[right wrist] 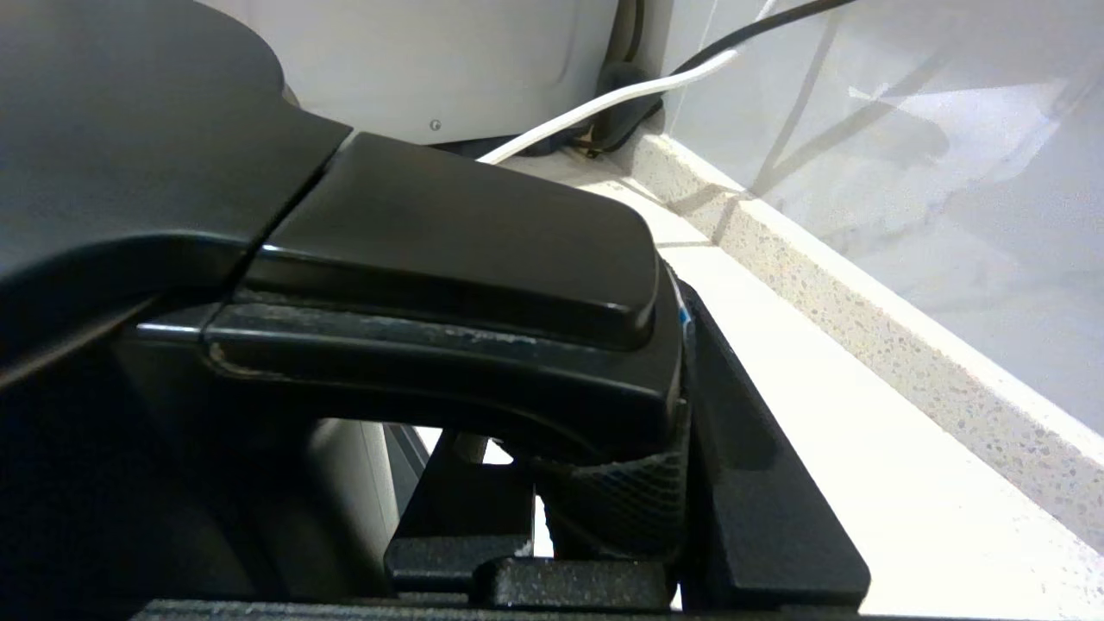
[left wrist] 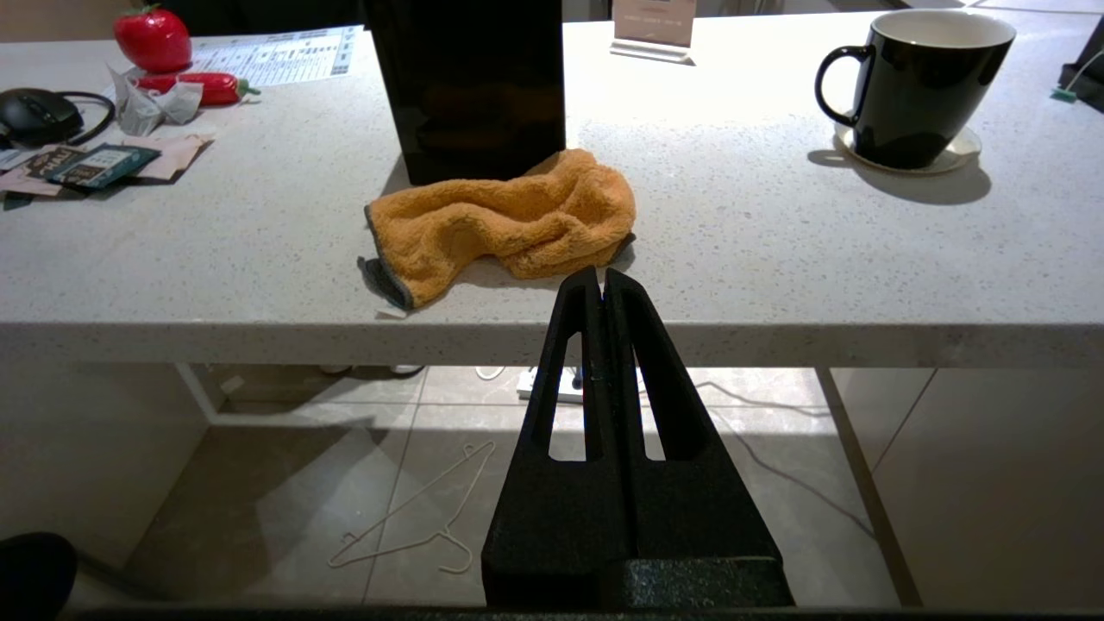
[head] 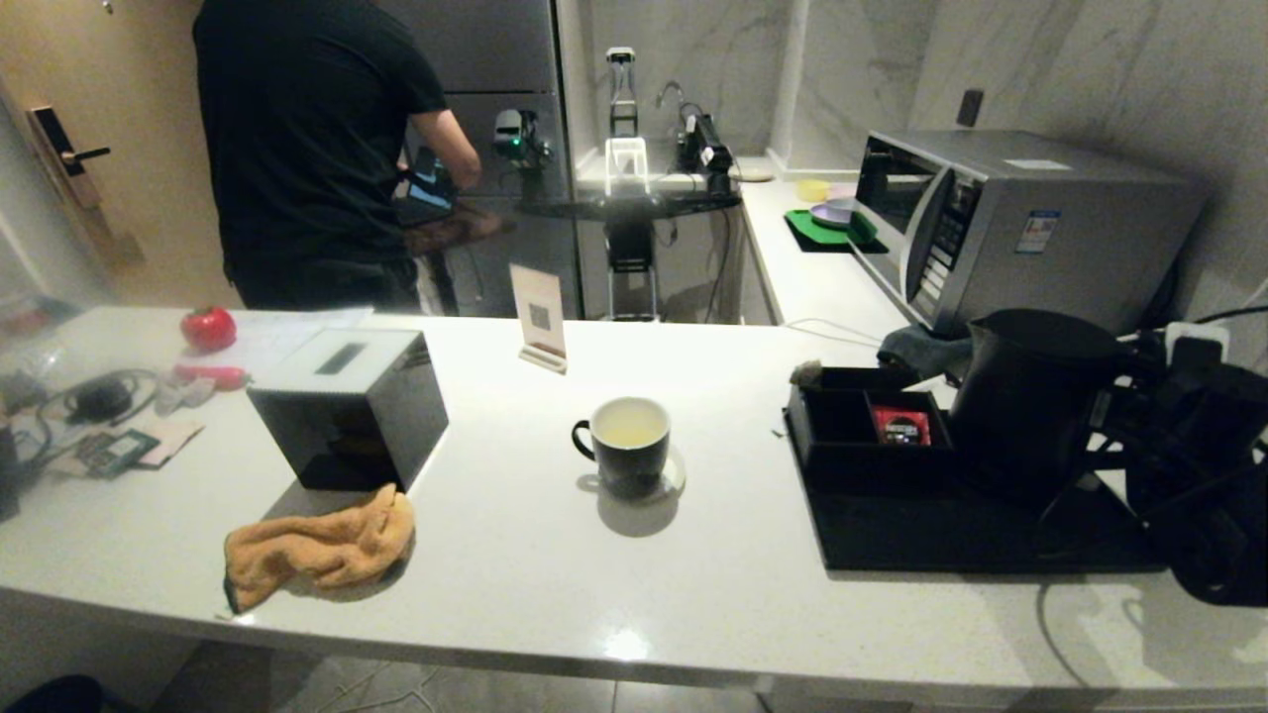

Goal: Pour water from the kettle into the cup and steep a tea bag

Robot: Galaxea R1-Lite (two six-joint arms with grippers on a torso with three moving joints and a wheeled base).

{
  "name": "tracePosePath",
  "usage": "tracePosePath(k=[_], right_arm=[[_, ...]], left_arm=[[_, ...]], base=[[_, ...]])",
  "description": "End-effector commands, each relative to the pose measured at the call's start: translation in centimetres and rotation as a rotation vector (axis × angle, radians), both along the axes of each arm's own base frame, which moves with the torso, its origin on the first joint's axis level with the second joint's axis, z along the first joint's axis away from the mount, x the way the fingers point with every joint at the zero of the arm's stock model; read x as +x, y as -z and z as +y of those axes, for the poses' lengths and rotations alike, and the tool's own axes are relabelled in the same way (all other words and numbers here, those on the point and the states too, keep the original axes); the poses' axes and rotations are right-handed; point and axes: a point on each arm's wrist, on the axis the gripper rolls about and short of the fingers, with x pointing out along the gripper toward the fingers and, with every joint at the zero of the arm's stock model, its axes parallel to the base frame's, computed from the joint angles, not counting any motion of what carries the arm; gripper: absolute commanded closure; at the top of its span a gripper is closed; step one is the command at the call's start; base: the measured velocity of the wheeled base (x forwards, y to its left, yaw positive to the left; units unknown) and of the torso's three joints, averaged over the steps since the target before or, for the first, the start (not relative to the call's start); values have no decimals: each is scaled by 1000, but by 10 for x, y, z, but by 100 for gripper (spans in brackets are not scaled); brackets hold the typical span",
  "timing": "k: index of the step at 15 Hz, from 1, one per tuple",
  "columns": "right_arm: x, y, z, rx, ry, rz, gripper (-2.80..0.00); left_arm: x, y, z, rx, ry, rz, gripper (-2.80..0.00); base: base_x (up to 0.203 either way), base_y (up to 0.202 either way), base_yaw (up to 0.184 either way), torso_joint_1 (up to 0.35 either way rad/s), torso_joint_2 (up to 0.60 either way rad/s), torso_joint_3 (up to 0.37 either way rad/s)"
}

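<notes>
The tall black kettle (head: 1030, 396) is over the black tray (head: 951, 540) at the right of the counter; whether it rests on the tray I cannot tell. My right gripper (head: 1119, 421) is shut on its loop handle (right wrist: 448, 259), one finger (right wrist: 759, 448) pressed against each side. The black cup (head: 626, 446) stands mid-counter on a pale coaster, with pale yellowish water (head: 630, 424) inside. A small tan-olive bag, likely the tea bag (head: 807, 373), lies at the compartment box's far left corner. My left gripper (left wrist: 601, 278) is shut and empty, in front of the counter edge.
A black compartment box (head: 862, 426) with a red packet (head: 901, 427) sits left of the kettle. An orange cloth (head: 317, 545) and a black tissue box (head: 347, 406) are on the left. A microwave (head: 1020, 228) stands behind the kettle. A person (head: 317, 149) stands beyond the counter.
</notes>
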Motion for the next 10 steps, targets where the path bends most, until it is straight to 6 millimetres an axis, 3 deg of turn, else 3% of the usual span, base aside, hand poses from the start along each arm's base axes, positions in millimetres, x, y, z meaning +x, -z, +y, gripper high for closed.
tracePosePath(k=[1, 10], right_arm=[[-1, 4, 0, -1, 3, 3, 0], [-2, 3, 0, -5, 3, 2, 0]], left_arm=[[0, 0, 0, 0, 0, -1, 0], [0, 0, 0, 0, 0, 0, 0]], base=[[0, 0, 0, 0, 0, 0], [0, 0, 0, 0, 0, 0]])
